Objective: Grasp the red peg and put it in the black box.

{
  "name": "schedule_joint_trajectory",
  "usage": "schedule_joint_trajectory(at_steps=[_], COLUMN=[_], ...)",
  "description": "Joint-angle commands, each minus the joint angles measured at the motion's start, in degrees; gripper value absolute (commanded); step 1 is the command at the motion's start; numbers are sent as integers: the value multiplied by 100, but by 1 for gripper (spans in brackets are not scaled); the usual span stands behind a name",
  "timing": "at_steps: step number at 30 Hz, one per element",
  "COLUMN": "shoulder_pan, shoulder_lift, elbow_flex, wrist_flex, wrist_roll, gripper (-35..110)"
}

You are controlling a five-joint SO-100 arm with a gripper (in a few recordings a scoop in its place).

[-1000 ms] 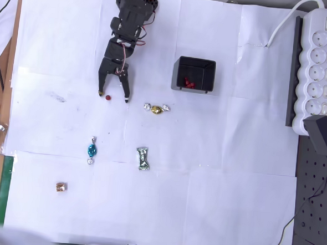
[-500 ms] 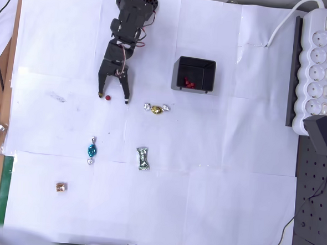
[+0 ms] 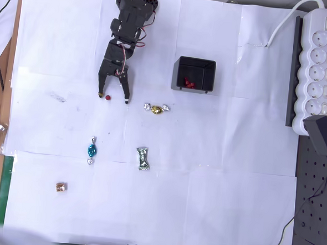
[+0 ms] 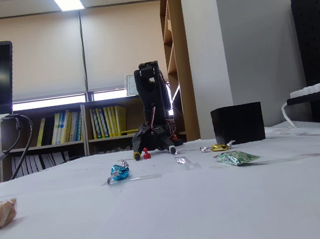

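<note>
Overhead view: gripper (image 3: 113, 98) down at the paper, fingers spread, red peg (image 3: 108, 97) between them, nearer the left finger. Black box (image 3: 194, 74) to the right, red pieces already inside. Step: pre-grasp; next, close on the peg. Arm and peg unchanged from half a second ago.

Fixed view: peg (image 4: 146, 153) upright between the spread tips (image 4: 153, 153); box (image 4: 238, 124) further right.

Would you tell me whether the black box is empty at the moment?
Not empty: the overhead view shows small red pieces lying inside the black box.
</note>
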Motion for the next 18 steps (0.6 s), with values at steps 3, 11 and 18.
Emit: schedule_joint_trajectory(at_steps=[3, 11, 18], shoulder_pan=[-44, -44, -62], shoulder_lift=[26, 35, 44], elbow_flex=[-18, 0, 35], wrist_flex=[9, 9, 18], wrist_roll=[-202, -193, -176], gripper=[43, 45, 44])
